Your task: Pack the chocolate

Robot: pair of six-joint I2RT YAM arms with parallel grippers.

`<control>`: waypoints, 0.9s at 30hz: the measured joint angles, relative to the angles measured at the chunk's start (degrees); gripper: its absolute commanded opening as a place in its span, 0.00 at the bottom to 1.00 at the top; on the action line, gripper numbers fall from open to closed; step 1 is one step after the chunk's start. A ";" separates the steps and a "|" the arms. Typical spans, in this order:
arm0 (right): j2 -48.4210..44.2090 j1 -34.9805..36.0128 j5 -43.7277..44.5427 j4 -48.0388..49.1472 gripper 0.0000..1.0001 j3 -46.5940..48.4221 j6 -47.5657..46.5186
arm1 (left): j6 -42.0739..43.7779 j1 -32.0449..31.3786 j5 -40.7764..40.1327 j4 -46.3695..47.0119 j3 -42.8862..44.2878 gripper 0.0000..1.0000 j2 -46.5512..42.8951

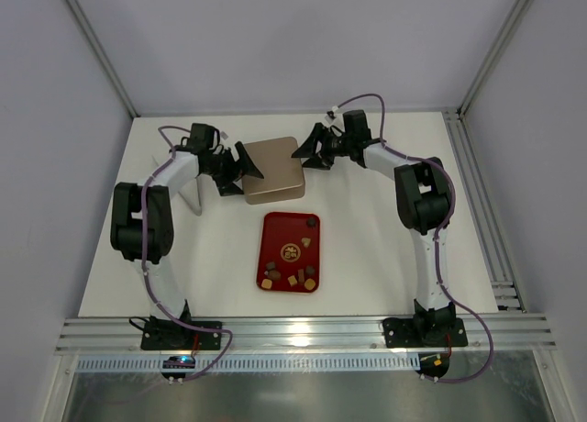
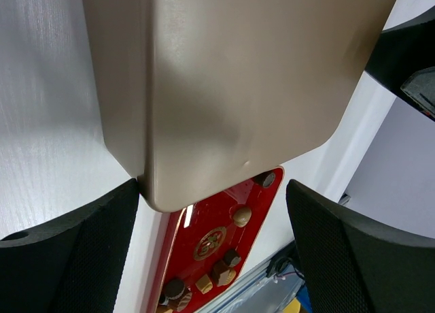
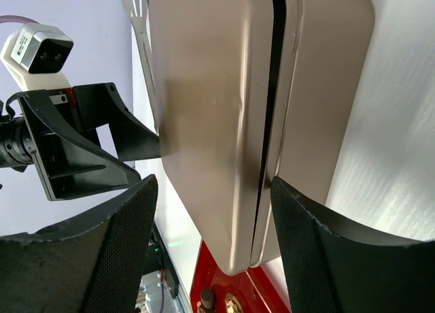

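White tabletop (image 1: 385,248) bears the tin (image 1: 273,170), flanked by wide left claw (image 2: 214,185) and spread, empty right claw (image 3: 214,184); a lopsided squeeze could skid it onto the chocolate (image 1: 292,277).

Lab robot cell: white panel walls (image 1: 275,37), alu frame rail (image 1: 303,330)

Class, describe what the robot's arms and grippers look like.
Left arm and right arm: white links, bulky black joints, lilac cables looping alongside. Left gripper and right gripper: black, with broad wedge fingers faced in dimpled pads.
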 measured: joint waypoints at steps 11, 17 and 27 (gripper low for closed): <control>0.00 0.35 0.92 -2.21 0.68 0.90 -1.92 | -0.22 0.00 0.00 -0.02 0.02 0.85 -0.81; -0.02 0.44 1.38 -2.47 0.68 0.96 -2.54 | -0.20 0.00 -0.07 -0.11 0.22 0.84 -0.90; 0.33 0.98 3.98 -6.54 0.68 0.79 -4.24 | 0.07 0.02 -0.72 -1.46 4.44 0.84 -0.85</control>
